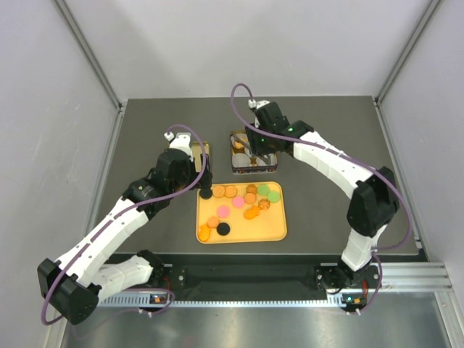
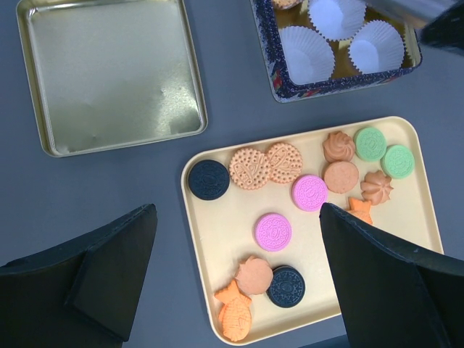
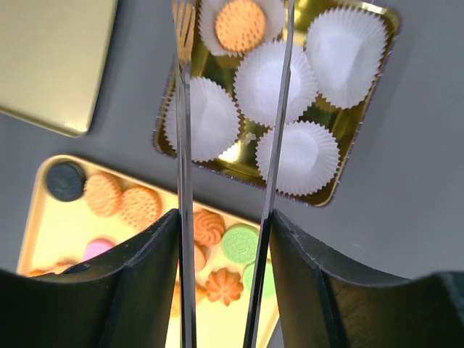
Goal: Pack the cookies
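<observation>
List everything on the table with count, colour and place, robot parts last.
tray cookies: fourteen visible; eight orange or tan, two pink, two green, two black; spread over the tray.
tin cookie: one, orange, in a paper cup.
paper cups: five visible, white, inside the tin.
tin: one, gold inside, dark patterned rim, behind the tray.
lid: one, gold, left of the tin.
tray: one, yellow, mid-table.
table: one, dark grey.
left gripper: one, black, open, by the tray's back left corner.
right gripper: one, open, over the tin.
</observation>
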### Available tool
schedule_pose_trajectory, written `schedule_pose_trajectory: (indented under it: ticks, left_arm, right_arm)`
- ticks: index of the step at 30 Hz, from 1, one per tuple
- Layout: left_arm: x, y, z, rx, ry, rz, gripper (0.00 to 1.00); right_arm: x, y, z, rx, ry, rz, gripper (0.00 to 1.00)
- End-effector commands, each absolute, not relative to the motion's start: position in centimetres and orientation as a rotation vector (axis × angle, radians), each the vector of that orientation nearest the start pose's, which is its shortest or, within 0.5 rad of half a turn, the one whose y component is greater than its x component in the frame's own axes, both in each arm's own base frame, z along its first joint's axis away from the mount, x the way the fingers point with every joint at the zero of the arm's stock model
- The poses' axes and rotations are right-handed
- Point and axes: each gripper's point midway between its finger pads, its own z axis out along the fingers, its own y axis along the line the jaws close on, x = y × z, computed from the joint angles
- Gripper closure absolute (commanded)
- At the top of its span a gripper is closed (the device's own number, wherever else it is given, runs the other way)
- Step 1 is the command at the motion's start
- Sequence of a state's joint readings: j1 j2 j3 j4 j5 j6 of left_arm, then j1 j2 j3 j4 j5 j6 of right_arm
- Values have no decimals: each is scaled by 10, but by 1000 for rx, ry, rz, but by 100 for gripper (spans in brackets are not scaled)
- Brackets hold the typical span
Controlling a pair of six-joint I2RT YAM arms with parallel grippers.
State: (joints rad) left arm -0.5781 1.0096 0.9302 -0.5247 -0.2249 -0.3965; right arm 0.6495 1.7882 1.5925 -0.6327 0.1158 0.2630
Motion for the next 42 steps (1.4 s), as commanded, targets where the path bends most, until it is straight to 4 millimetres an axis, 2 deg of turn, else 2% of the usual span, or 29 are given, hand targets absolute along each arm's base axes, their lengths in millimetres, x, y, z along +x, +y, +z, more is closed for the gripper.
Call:
schedule_pose_trajectory:
  ticks: [1, 5, 6, 7, 8, 13, 16, 22, 31, 36, 42]
  left_arm:
    - [278, -153, 221, 53, 2115, -351, 1]
    - [279, -153, 224, 53, 2108, -352, 1]
    - [279, -154, 226, 54, 2105, -355, 1]
    - [280, -154, 227, 55, 2100, -356, 1]
    - [281, -154, 228, 51, 2099, -355, 1]
    - [282, -154, 230, 51, 2097, -354, 1]
    - [282, -153, 231, 49, 2094, -348, 1]
    - [282, -152, 228, 47, 2101, -343, 1]
    - [282, -152, 223, 46, 2112, -337, 1]
    - [282, -155, 222, 48, 2116, -353, 1]
    - [282, -154, 223, 49, 2113, -349, 1]
  right_arm:
    - [370, 260, 254, -354, 2199, 362, 50]
    - [339, 250, 267, -374, 2177, 404, 51]
    - [327, 253, 257, -404, 2197, 409, 51]
    - [317, 253, 259, -419, 2189, 416, 52]
    - [308, 253, 249, -437, 2212, 413, 52]
    - [247, 279, 228, -589, 2238, 468, 53]
    - [221, 280, 211, -651, 2271, 435, 53]
    - [184, 262, 175, -704, 2363, 385, 55]
    - [147, 240, 162, -721, 2428, 370, 55]
    - [147, 229, 157, -683, 2433, 325, 55]
    - [155, 232, 148, -689, 2439, 270, 55]
